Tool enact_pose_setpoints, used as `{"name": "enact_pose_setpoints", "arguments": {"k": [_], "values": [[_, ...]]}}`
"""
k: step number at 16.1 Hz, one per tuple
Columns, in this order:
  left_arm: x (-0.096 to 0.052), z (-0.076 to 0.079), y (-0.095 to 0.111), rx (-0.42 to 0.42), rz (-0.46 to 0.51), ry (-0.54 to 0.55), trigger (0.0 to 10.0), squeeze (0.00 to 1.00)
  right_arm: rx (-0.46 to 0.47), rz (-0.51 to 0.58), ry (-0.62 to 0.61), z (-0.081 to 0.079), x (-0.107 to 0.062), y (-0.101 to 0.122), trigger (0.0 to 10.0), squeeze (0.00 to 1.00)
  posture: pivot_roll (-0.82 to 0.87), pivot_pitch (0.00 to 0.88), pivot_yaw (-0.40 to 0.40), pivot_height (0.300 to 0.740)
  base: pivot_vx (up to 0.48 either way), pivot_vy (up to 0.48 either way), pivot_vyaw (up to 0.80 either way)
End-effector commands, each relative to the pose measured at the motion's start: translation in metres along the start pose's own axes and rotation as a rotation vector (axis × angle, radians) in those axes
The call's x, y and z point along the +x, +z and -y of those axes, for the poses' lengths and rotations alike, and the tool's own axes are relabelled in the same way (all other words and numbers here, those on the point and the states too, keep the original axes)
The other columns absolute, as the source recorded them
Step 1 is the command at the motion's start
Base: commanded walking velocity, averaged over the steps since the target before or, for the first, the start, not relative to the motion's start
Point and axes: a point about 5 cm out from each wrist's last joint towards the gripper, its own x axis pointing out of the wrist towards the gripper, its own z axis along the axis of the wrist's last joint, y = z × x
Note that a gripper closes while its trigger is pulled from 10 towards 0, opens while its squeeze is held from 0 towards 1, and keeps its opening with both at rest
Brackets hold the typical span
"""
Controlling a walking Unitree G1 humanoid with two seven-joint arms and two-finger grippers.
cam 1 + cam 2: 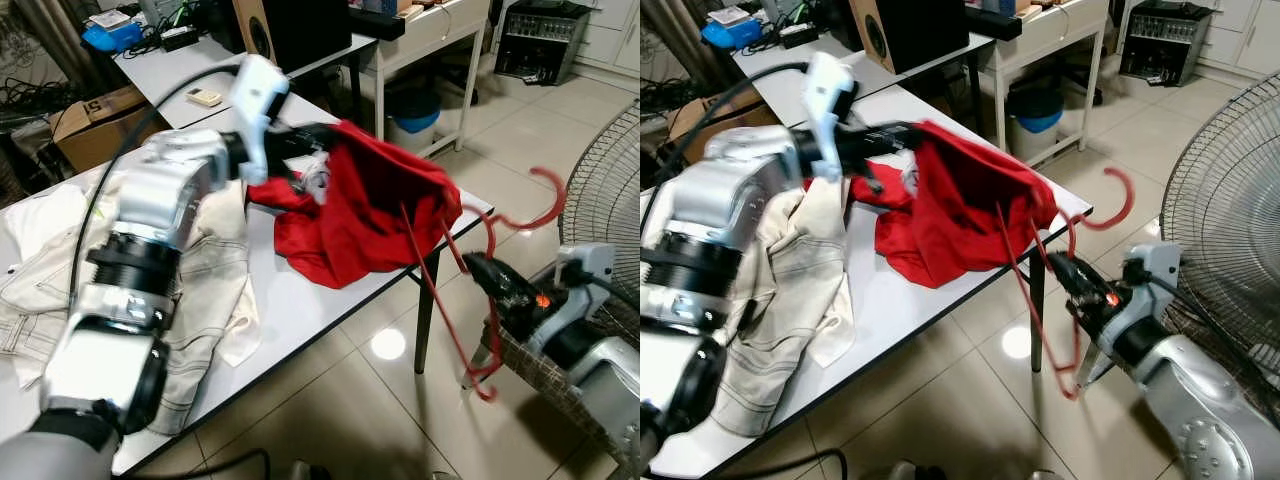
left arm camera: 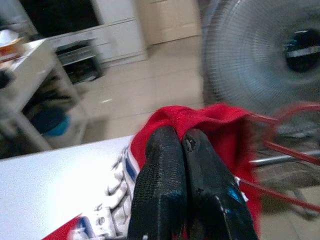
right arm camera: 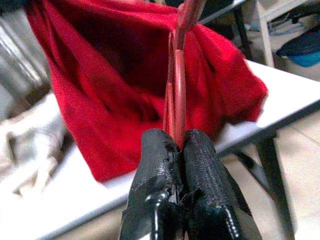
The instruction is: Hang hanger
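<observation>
Both pinched: left gripper (image 2: 182,145) garment (image 1: 370,200), right gripper (image 3: 180,142) hanger (image 1: 470,290).

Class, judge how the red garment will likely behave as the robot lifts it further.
The red garment probably stays floppy: it sags in folds from the left gripper. It seems light, since a thin red hanger, pinched by the right gripper, carries part of it.

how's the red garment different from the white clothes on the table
The red garment is bright red, while the white clothes are cream with seam lines. The red garment is lifted at one edge, pinched by the left gripper, with a red hanger pushed into it by the right gripper; the white clothes lie flat, ungripped. Both rest on the white table.
</observation>
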Motion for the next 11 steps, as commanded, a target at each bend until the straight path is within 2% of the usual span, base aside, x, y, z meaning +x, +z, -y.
{"name": "enact_pose_setpoints", "arguments": {"k": [1, 4, 5, 6, 7, 8, 10, 11], "values": [[0.003, 0.012, -0.007, 0.014, -0.033, -0.071, 0.0, 0.0, 0.114, 0.075, -0.014, -0.007, 0.01, 0.001, 10.0, 0.0, -0.13, 0.0, 0.193, 0.74, 0.0, 0.0, 0.0], [0.005, 0.026, -0.026, 0.068, -0.14, -0.136, 0.0, 0.0, 0.353, 0.094, -0.055, -0.007, 0.035, -0.021, 10.0, 0.0, -0.09, 0.018, 0.187, 0.74, 0.0, 0.0, 0.0], [0.003, 0.028, -0.034, 0.099, -0.192, -0.128, 0.0, 0.0, 0.427, 0.118, -0.023, -0.012, 0.047, -0.02, 10.0, 0.0, -0.08, 0.025, 0.184, 0.74, 0.0, 0.0, 0.0], [0.003, 0.028, -0.034, 0.099, -0.192, -0.128, 0.0, 0.0, 0.427, 0.118, -0.023, -0.012, 0.047, -0.02, 10.0, 0.0, -0.08, 0.025, 0.184, 0.74, 0.0, 0.0, 0.0], [0.002, 0.029, -0.042, 0.14, -0.24, -0.121, 0.0, 0.0, 0.501, 0.153, 0.019, -0.02, 0.06, -0.014, 10.0, 0.0, -0.06, 0.044, 0.179, 0.74, 0.0, 0.0, 0.0], [0.002, 0.032, -0.045, 0.138, -0.252, -0.136, 0.0, 0.0, 0.54, 0.176, 0.035, -0.024, 0.067, -0.011, 10.0, 0.0, -0.05, 0.059, 0.181, 0.74, 0.0, 0.0, 0.0], [-0.001, 0.048, -0.049, 0.108, -0.273, -0.23, 0.0, 0.0, 0.686, 0.26, 0.02, -0.027, 0.085, -0.002, 10.0, 0.0, -0.03, 0.084, 0.184, 0.74, 0.0, 0.0, 0.0], [-0.003, 0.052, -0.05, 0.109, -0.287, -0.264, 0.0, 0.0, 0.717, 0.274, 0.016, -0.027, 0.09, -0.001, 10.0, 0.0, -0.03, 0.09, 0.185, 0.74, 0.0, 0.0, 0.0]]}}
